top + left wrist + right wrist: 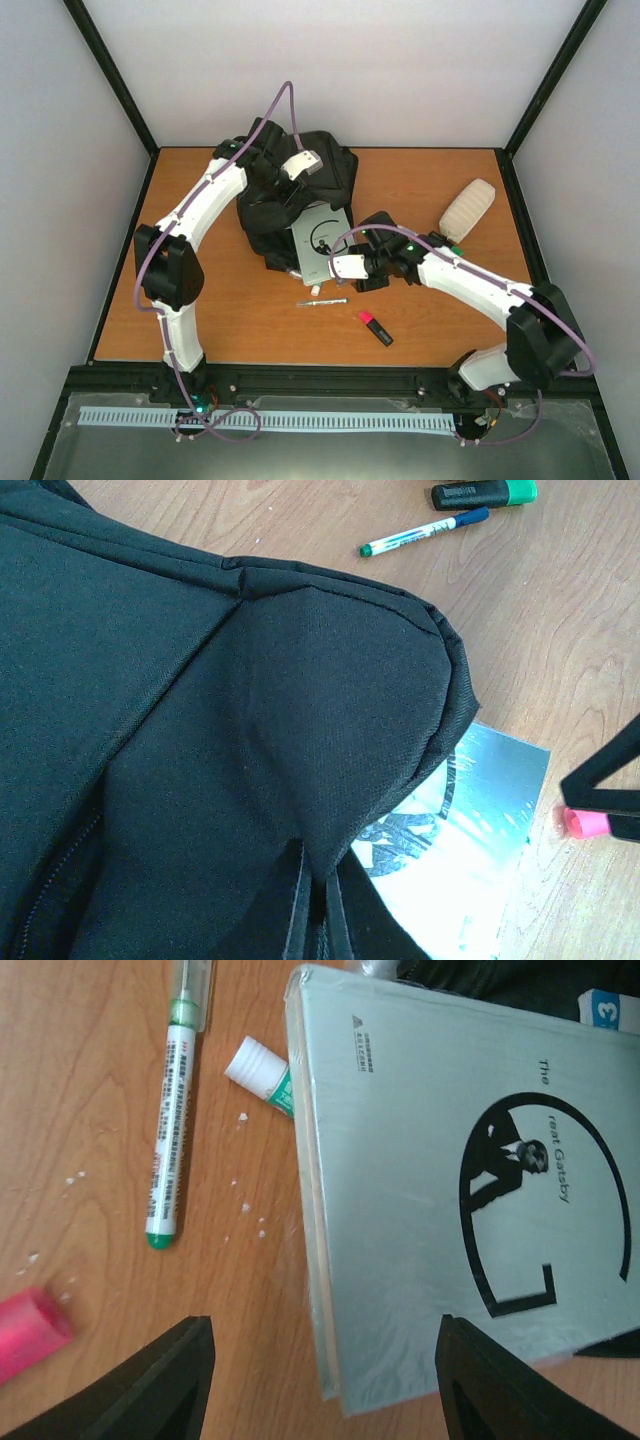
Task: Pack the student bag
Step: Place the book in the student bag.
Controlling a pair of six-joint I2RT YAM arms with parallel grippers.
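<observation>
Lining up my right gripper (325, 1385) on the book (440, 1190): jaws spread, near corner between them, long edge running away toward the student bag (330, 165) at the table's far middle. Left gripper (297, 176) is pinched on bag fabric, holding it up.

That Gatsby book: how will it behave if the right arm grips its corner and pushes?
Probably stiff: the book lies flat with straight edges, so it should push as one slab. Likely slippery: its cover looks glossy, maybe film-wrapped, so a pinch grip may slip. Its far end is covered by the student bag, whose soft fabric may snag it.
</observation>
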